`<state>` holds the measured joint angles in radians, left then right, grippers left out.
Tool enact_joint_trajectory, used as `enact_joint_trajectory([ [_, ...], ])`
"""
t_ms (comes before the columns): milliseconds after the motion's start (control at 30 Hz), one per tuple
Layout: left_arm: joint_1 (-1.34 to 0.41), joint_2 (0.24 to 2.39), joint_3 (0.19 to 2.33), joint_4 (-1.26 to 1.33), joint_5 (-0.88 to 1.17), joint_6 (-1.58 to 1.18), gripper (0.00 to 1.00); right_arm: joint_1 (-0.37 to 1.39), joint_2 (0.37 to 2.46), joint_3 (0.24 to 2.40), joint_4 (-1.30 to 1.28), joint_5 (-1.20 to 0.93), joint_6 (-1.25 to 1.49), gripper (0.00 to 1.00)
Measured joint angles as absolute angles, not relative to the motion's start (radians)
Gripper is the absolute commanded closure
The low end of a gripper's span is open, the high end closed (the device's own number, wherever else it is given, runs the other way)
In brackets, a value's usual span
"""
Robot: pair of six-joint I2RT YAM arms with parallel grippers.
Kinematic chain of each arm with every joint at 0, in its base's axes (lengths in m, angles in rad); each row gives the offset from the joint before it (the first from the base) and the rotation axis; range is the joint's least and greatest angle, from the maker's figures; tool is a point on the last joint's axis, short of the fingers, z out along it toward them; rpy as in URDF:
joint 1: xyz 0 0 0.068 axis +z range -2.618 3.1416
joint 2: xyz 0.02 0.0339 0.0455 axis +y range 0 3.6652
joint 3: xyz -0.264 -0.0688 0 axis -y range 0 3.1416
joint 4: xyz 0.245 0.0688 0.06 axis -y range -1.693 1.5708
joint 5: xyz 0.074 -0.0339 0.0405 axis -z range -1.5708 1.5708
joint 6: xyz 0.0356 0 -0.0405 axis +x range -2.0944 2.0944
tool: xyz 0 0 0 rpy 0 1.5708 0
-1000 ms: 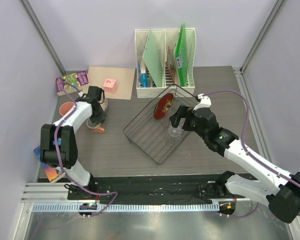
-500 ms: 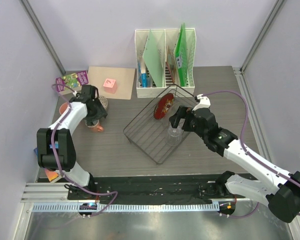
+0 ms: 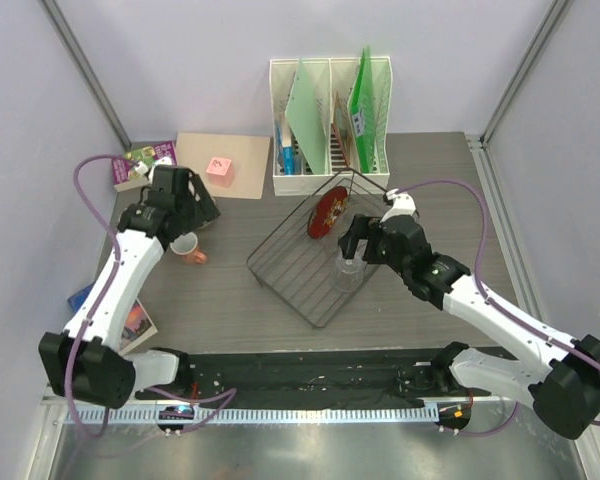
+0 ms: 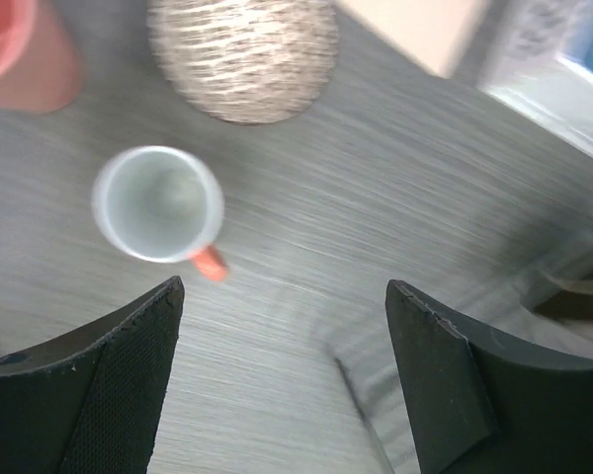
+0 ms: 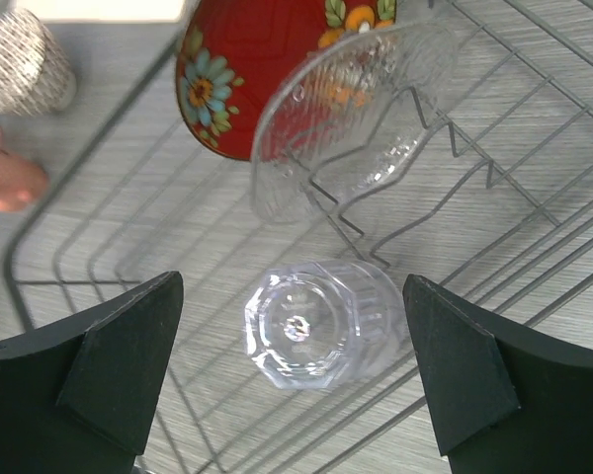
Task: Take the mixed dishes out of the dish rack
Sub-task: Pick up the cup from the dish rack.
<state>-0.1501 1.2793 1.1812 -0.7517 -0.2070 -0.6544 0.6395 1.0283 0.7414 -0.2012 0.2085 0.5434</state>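
The black wire dish rack (image 3: 298, 272) sits at the table's middle, holding a red flowered plate (image 3: 327, 213) on edge and a clear glass (image 3: 347, 268) standing upside down. My right gripper (image 3: 358, 243) hovers open over that glass (image 5: 316, 321), one finger on each side and apart from it; the red plate (image 5: 239, 94) and a clear ribbed dish (image 5: 361, 114) lean just beyond. My left gripper (image 3: 188, 218) is open and empty above the table. A small cup (image 4: 158, 202) with a salmon handle stands below and ahead of it, beside a larger salmon-pink cup (image 4: 20, 54).
A white file holder (image 3: 330, 110) stands behind the rack. A tan board with a pink cube (image 3: 220, 166) and a purple book (image 3: 145, 160) lie at the back left. A woven-patterned round object (image 4: 242, 54) sits just past the small cup. Booklets (image 3: 130, 325) lie at the left edge.
My left gripper opened and let go of the small cup, then lifted and drew back as its arm swung left. The right gripper barely moved over the glass.
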Motion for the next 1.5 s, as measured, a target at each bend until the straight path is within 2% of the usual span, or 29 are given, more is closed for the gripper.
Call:
enact_joint_trajectory([
  [200,-0.435,1.139,1.203,-0.74,-0.255,-0.659,0.15,0.678,1.129,0.793,-0.264,0.222,0.465,0.02],
  [300,-0.524,1.058,1.151,-0.7,-0.26,-0.678,0.14,0.738,1.18,0.817,-0.29,0.25,0.432,0.02],
  [600,-0.616,0.918,0.969,-0.677,-0.27,-0.711,0.13,0.786,1.312,0.846,-0.33,0.323,0.403,0.05],
  [800,-0.616,0.847,0.938,-0.677,-0.29,-0.722,0.14,0.786,1.36,0.855,-0.34,0.353,0.403,0.3],
  [833,-0.616,0.84,0.936,-0.677,-0.294,-0.723,0.14,0.788,1.36,0.855,-0.341,0.357,0.406,0.4],
  [900,-0.616,0.832,0.929,-0.676,-0.298,-0.725,0.14,0.79,1.356,0.855,-0.345,0.359,0.404,0.54],
  [1000,-0.616,0.831,0.917,-0.677,-0.306,-0.726,0.14,0.795,1.322,0.854,-0.361,0.355,0.403,0.62],
  [1067,-0.617,0.831,0.915,-0.677,-0.313,-0.726,0.15,0.802,1.273,0.853,-0.37,0.348,0.402,0.65],
  [1167,-0.618,0.826,0.915,-0.676,-0.324,-0.726,0.16,0.826,1.149,0.852,-0.376,0.341,0.403,0.74],
  [1267,-0.618,0.817,0.915,-0.675,-0.334,-0.73,0.16,0.844,0.998,0.852,-0.352,0.33,0.418,0.89],
  [1300,-0.618,0.813,0.915,-0.673,-0.334,-0.733,0.16,0.845,0.959,0.85,-0.336,0.323,0.425,0.98],
  [1500,-0.618,0.731,0.859,-0.544,-0.234,-0.752,0.16,0.839,0.83,0.79,-0.139,0.213,0.508,0.99],
])
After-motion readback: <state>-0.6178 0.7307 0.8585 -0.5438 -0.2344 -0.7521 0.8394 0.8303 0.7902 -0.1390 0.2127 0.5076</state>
